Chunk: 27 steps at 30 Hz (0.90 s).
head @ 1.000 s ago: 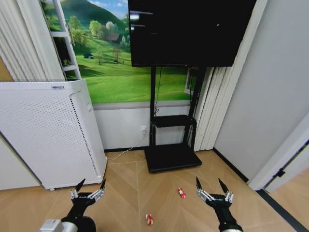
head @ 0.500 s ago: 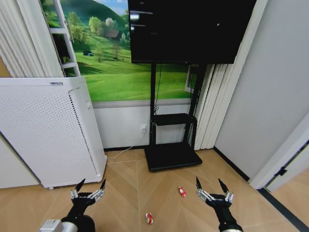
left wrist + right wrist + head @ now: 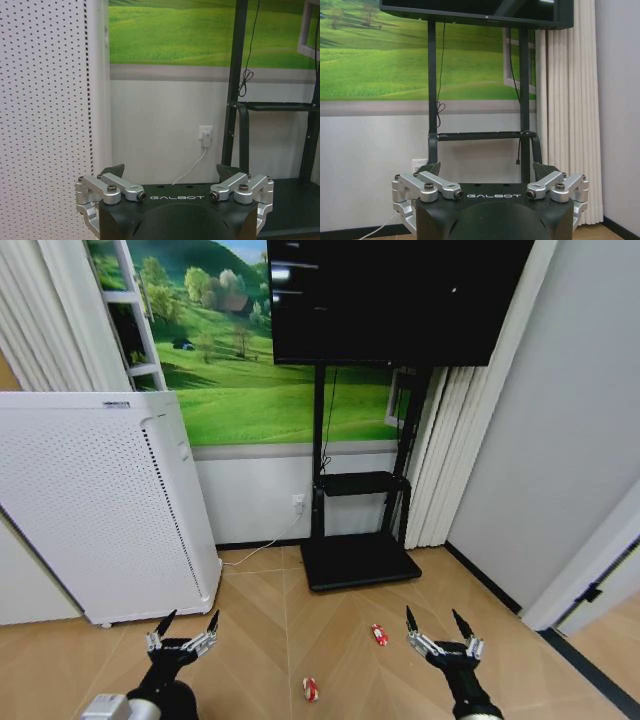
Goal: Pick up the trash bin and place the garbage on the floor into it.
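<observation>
Two small red-and-white pieces of garbage lie on the wooden floor in the head view. One piece [image 3: 379, 634] is just left of my right gripper [image 3: 432, 616]; the other [image 3: 310, 689] lies nearer, between the two arms. My left gripper [image 3: 189, 619] hovers low at the lower left, open and holding nothing. The right gripper is also open and holds nothing. In the wrist views the left gripper [image 3: 171, 172] faces the wall and the right gripper [image 3: 487, 167] faces the TV stand. The trash bin is out of view.
A tall white perforated appliance [image 3: 100, 510] stands at the left against the wall. A black TV stand [image 3: 355, 562] with a flat base holds a screen [image 3: 395, 300] straight ahead. A curtain [image 3: 435, 460] and grey wall [image 3: 560, 440] close the right side.
The whole head view has shifted a little, so the camera has moved. Both grippers keep the same open pose and the litter lies where it was.
</observation>
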### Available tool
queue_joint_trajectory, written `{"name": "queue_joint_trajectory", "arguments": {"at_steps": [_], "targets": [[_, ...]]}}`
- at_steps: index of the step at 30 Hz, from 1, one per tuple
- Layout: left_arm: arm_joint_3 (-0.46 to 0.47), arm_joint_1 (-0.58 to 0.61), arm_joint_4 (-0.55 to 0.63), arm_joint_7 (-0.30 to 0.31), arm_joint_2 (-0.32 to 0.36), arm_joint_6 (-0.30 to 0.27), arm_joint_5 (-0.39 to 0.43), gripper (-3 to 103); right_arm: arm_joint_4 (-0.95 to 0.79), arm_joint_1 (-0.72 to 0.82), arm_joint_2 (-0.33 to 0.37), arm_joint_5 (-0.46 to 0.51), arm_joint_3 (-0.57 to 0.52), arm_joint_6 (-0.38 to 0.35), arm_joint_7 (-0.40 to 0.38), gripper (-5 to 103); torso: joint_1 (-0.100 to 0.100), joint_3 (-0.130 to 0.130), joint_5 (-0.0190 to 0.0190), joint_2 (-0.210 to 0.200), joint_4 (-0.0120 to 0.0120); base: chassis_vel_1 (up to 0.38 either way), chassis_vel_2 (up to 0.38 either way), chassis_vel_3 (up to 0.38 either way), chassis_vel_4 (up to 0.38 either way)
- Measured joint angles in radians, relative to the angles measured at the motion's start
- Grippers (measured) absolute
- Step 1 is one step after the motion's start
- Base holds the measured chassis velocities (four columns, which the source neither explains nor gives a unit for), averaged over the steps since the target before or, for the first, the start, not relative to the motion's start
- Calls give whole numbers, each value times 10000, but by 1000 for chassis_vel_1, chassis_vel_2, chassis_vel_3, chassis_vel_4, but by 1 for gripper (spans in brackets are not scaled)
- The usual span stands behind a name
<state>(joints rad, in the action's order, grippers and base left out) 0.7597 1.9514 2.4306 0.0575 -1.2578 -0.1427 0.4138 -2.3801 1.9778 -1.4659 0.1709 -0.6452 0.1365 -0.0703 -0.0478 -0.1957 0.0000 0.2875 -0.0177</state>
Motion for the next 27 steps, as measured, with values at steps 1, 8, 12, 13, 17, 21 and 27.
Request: {"name": "queue_joint_trajectory", "arguments": {"at_steps": [1,8,12,13,17,21,27], "targets": [[0,0,0,0,0,0,0,100,0,0,0,0,0,0,0,100,13,31,-1,-45,0,43,53,43,49],[0,0,0,0,0,0,0,100,0,1,0,0,0,0,0,100,81,182,0,-263,4,63,76,70,66],[0,0,0,0,0,0,0,100,0,0,0,0,0,0,0,100,124,272,0,-397,1,69,76,66,51],[0,0,0,0,0,0,0,100,0,0,0,0,0,0,0,100,133,294,1,-430,2,64,51,72,66],[0,1,0,0,0,0,0,100,0,0,0,0,0,0,0,100,164,359,1,-524,5,40,40,52,44],[0,0,0,0,0,0,0,100,0,0,0,0,0,0,0,100,196,427,0,-622,5,0,0,0,0],[0,0,0,0,0,0,0,100,0,0,0,0,0,0,0,100,261,551,0,-814,9,0,0,0,0]]}}
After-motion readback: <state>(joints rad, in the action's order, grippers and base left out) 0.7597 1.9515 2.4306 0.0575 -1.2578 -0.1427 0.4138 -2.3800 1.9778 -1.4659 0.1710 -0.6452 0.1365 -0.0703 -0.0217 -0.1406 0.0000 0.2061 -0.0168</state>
